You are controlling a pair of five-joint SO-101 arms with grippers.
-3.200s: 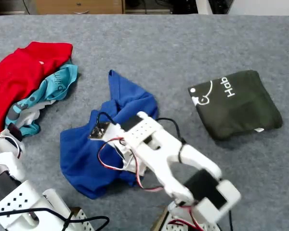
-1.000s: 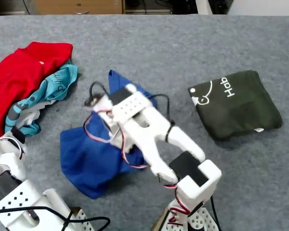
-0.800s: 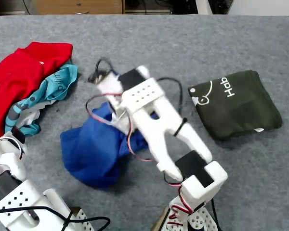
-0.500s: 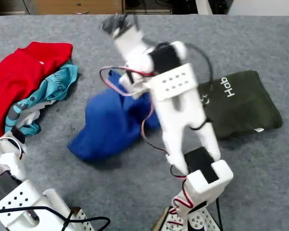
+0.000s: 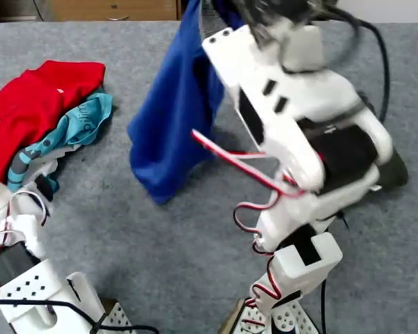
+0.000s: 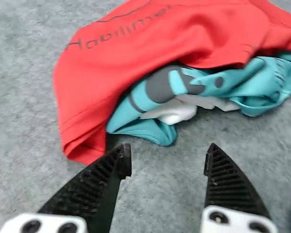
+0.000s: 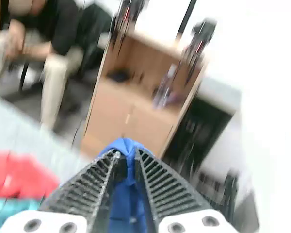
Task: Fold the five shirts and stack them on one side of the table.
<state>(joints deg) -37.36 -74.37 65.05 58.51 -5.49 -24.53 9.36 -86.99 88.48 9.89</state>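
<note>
The right gripper (image 7: 127, 160) is clamped on a bunch of the crumpled blue cotton shirt (image 5: 173, 118), which hangs over the grey felt table (image 5: 111, 236) and is best lowered slowly so it spreads flat, while the left gripper (image 6: 167, 158) gapes beside the loose red cotton shirt (image 6: 174, 39)

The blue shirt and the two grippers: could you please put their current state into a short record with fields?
right gripper: raised, shut on blue shirt
blue shirt: hangs bunched above the table
left gripper: open, empty, low near red shirt
red shirt: unfolded, lies over teal shirt
</note>
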